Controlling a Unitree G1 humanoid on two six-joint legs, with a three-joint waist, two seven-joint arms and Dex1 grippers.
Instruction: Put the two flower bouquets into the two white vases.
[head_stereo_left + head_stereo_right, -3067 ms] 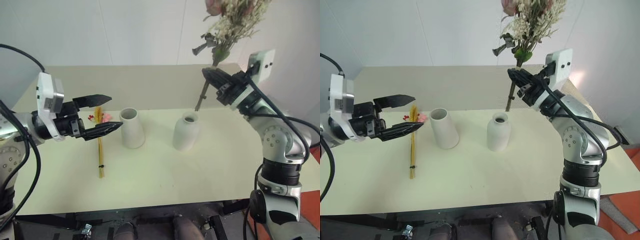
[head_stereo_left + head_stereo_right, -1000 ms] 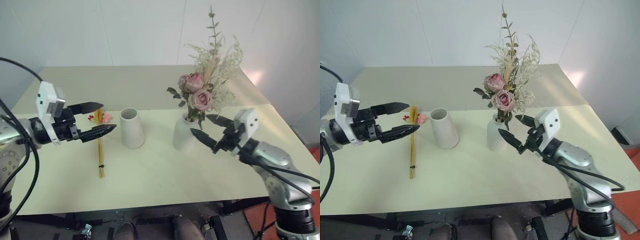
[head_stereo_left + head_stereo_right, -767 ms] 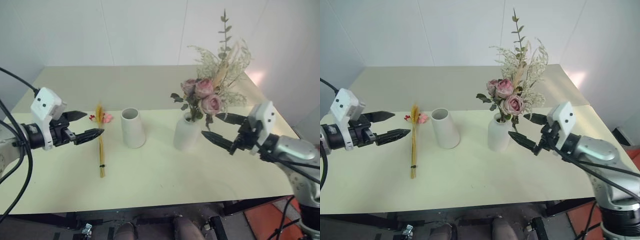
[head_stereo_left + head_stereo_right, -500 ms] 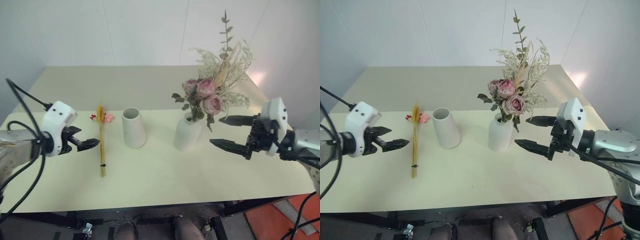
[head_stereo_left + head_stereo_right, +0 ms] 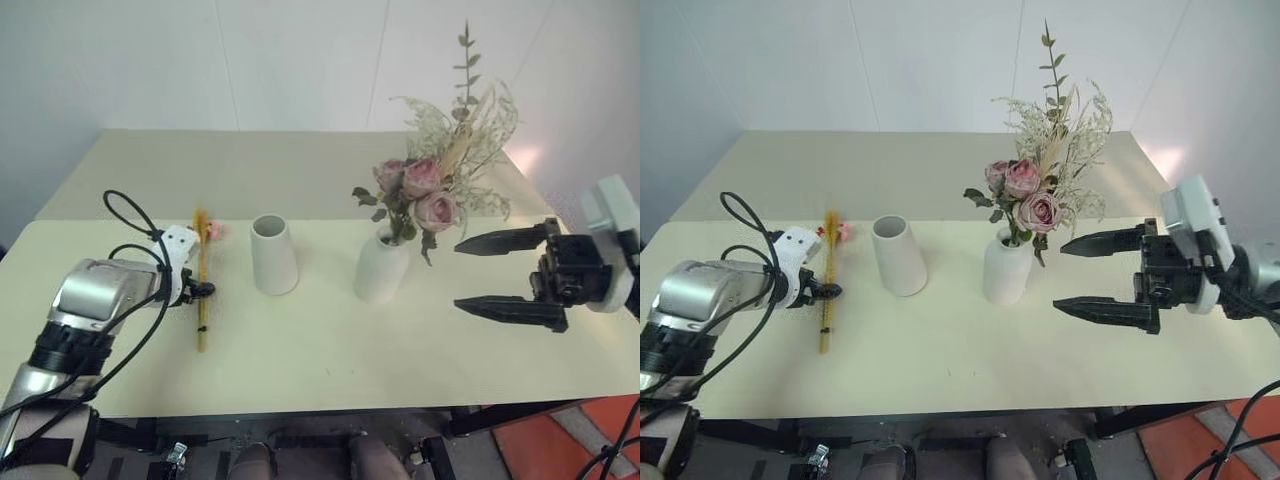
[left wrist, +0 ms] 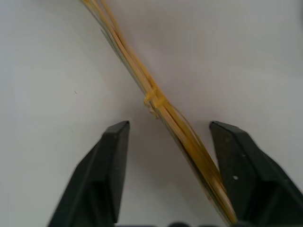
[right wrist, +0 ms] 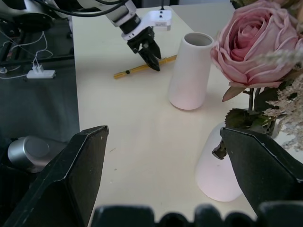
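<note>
Between our own two spread fingers (image 7: 71, 175) we see a cone vase (image 7: 191, 71) and, nearer, a rounded vase (image 7: 215, 165) holding a pink rose (image 7: 251, 45). Beyond the cone vase, the left gripper (image 7: 150, 56) straddles yellow stalks (image 7: 142, 67) on the table (image 7: 142, 132).

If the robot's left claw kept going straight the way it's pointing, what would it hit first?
Probably the yellow stalks of the slim bouquet lying on the table: the left gripper points down at them, its fingers either side.
</note>
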